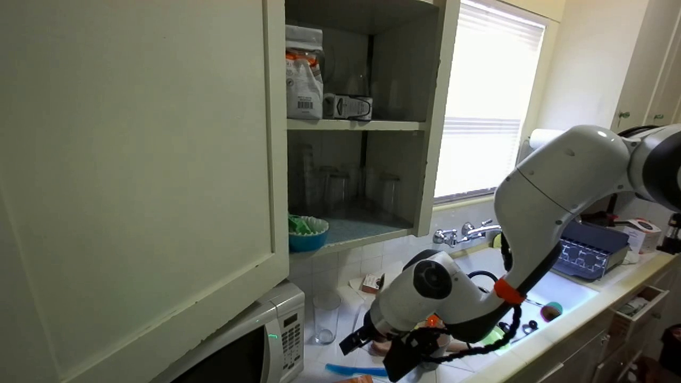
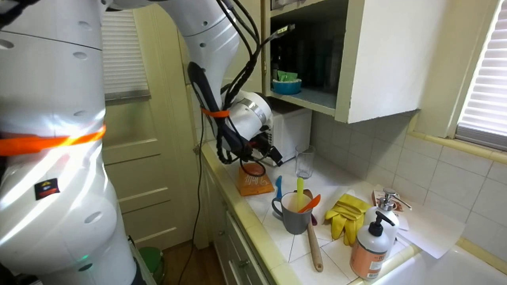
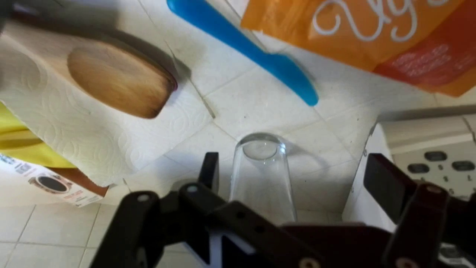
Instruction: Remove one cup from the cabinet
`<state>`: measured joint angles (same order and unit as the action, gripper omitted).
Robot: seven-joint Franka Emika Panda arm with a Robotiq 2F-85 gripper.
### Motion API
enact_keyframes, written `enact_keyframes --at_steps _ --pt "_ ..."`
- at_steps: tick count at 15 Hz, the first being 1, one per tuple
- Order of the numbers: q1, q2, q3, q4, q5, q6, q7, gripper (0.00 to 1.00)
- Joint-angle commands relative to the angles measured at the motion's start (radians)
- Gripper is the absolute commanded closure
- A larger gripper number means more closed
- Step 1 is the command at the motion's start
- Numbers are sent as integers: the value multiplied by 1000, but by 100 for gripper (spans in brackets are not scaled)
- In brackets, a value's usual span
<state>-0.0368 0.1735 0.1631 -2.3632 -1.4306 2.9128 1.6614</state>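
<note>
While hand (image 3: 297,178) hung spread wide, glass cup (image 1: 325,319) stood upright on desk (image 3: 253,100), cabinet shelves (image 1: 356,126) at cup's twelve o'clock in exterior view.

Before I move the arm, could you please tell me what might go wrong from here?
The clear glass on the counter shows between the fingers of the open gripper in the wrist view, so a sideways move could tip it. The blue bowl sits near the front of the lower shelf in the cabinet, so reaching in might knock it off.
</note>
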Motion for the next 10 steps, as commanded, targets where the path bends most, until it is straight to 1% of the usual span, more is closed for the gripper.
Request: enact_keyframes --at_steps 1,3,4,6,7,8,10 --pt "10 -106 -38 -211 208 76 -267 0" --pt "25 -127 -38 -288 330 56 -403 0" --pt "-39 -123 42 -310 397 27 -474 0" --pt "-48 -130 83 -336 545 -23 -612 0" --pt "-19 -85 32 -284 418 19 -480 0" --pt "-19 -86 40 -291 438 16 -503 0" --pt "-18 -86 38 -285 436 16 -500 0"
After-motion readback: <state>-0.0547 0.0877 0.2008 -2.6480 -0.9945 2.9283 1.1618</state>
